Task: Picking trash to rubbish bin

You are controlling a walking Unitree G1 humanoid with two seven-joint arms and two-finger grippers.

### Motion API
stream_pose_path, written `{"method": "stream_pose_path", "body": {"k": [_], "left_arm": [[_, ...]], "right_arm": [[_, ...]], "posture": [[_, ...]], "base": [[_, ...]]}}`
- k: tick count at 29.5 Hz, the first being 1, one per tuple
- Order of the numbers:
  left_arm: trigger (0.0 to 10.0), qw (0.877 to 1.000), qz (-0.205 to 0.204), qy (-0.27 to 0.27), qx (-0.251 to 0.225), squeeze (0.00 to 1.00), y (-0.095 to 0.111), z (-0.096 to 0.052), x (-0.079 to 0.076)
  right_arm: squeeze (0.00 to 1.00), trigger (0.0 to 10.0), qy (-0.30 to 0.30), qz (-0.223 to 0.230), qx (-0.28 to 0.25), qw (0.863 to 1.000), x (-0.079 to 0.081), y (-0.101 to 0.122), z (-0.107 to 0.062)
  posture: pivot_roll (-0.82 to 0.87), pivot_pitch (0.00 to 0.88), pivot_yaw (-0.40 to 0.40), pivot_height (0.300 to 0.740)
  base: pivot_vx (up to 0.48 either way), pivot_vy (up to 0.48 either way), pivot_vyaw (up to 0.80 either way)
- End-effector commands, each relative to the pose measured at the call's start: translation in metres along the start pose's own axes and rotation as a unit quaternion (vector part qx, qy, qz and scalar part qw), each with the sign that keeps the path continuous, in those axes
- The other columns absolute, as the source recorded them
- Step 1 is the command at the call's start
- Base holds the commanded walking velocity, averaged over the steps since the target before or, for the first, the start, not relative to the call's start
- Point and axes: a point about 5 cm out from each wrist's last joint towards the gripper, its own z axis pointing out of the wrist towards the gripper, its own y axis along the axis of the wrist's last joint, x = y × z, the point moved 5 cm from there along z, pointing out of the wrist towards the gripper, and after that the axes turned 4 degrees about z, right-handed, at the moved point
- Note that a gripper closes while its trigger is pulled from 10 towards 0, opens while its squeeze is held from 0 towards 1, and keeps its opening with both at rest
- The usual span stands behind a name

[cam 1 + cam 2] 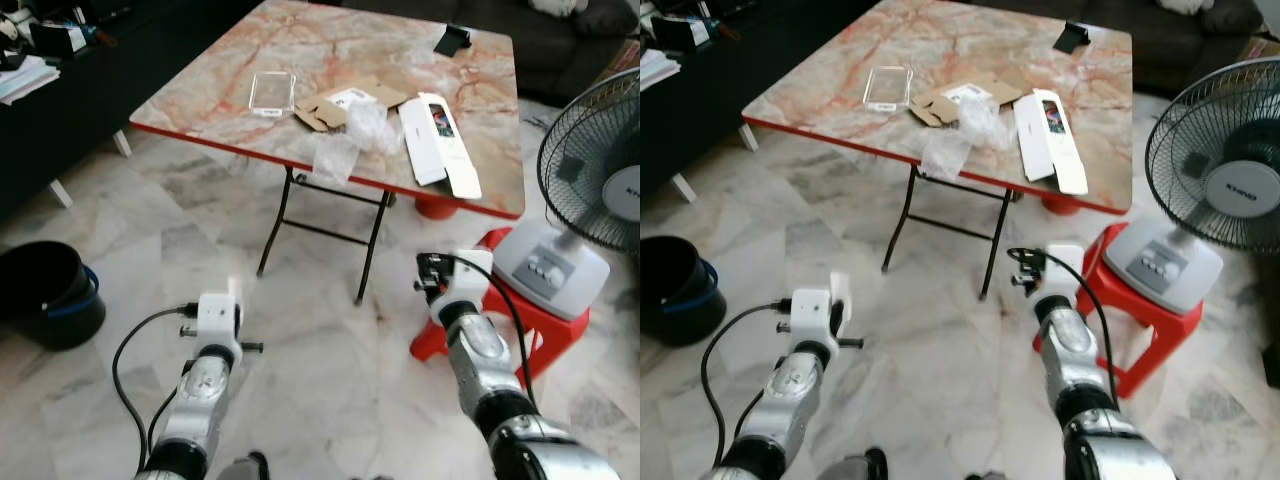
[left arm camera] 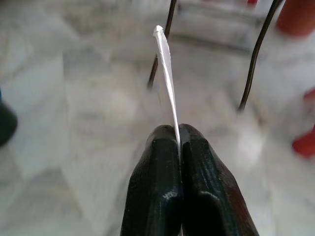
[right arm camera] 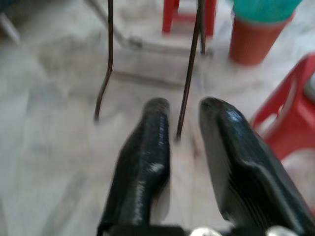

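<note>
Between your left gripper's [image 2: 178, 142] fingers, pressed together, a thin white scrap [image 2: 166, 73] stands pinched edge-on over the marble floor [image 1: 330, 380]. Your right gripper [image 3: 183, 125] hangs with jaws spread and empty, low in front of the folding table [image 1: 230, 60].

You look to be mid-carry: one piece is in hand, so the next move calls for a turn left toward the black bin [image 1: 45, 295], which sits on the floor at your far left, then a release over its mouth.

More trash waits on the tabletop: crumpled plastic wrap [image 1: 335, 155], torn cardboard [image 1: 322, 112] and a long white box [image 1: 440, 145].

Open floor lies leftward. Keep clear of the table's edge and legs, and of the red stool [image 1: 545, 320] carrying the fan [image 1: 590, 170] at right.
</note>
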Motion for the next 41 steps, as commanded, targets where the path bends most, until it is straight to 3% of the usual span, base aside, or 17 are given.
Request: {"method": "stream_pose_path", "body": {"k": [1, 2, 3, 5, 8, 15, 23, 32, 41], "left_arm": [[10.0, 1.0, 0.006, -0.005, 0.012, 0.0, -0.007, -0.002, -0.003], [10.0, 1.0, 0.006, -0.005, 0.012, 0.0, -0.007, -0.002, -0.003], [10.0, 0.997, 0.013, 0.002, 0.073, 0.0, -0.044, -0.015, 0.004], [10.0, 0.993, 0.017, 0.003, 0.116, 0.0, -0.07, -0.026, 0.007], [10.0, 0.984, 0.014, 0.011, 0.179, 0.0, -0.105, -0.046, 0.01], [10.0, 0.971, 0.011, 0.014, 0.24, 0.0, -0.138, -0.071, 0.009], [10.0, 0.963, 0.001, 0.024, 0.267, 0.0, -0.154, -0.086, 0.008], [10.0, 0.964, -0.001, 0.02, 0.266, 0.0, -0.154, -0.085, 0.005], [10.0, 0.964, -0.004, 0.019, 0.267, 0.0, -0.154, -0.086, 0.003]], "right_arm": [[0.0, 10.0, -0.006, -0.006, 0.015, 1.0, -0.004, -0.005, -0.001], [0.0, 10.0, -0.006, -0.006, 0.015, 1.0, -0.004, -0.005, -0.001], [0.0, 10.0, -0.057, -0.004, 0.093, 0.994, -0.033, -0.047, -0.022], [0.0, 10.0, -0.089, -0.005, 0.148, 0.985, -0.051, -0.076, -0.041], [0.0, 10.0, -0.114, -0.004, 0.203, 0.972, -0.065, -0.11, -0.066], [0.0, 10.0, -0.156, 0.007, 0.254, 0.954, -0.079, -0.142, -0.097], [0.0, 10.0, -0.161, 0.006, 0.27, 0.949, -0.082, -0.152, -0.108], [0.0, 10.0, -0.156, 0.001, 0.254, 0.955, -0.081, -0.141, -0.097], [0.0, 10.0, -0.153, 0.001, 0.253, 0.955, -0.08, -0.141, -0.097]], "posture": [[0.08, 0.169, -0.084, 0.74], [0.08, 0.169, -0.084, 0.74], [0.08, 0.172, -0.091, 0.74], [0.08, 0.173, -0.093, 0.74], [0.08, 0.172, -0.094, 0.74], [0.08, 0.174, -0.099, 0.74], [0.07, 0.171, -0.103, 0.74], [0.07, 0.159, -0.106, 0.74], [0.07, 0.168, -0.109, 0.74]], "base": [[0.0, 0.0, 0.0], [0.0, 0.0, 0.0], [0.0, 0.0, 0.0], [0.0, 0.0, 0.0], [0.0, 0.0, 0.17], [0.0, 0.0, 0.76], [0.0, 0.0, 0.8], [0.0, 0.0, 0.8], [0.0, 0.0, 0.8]]}}
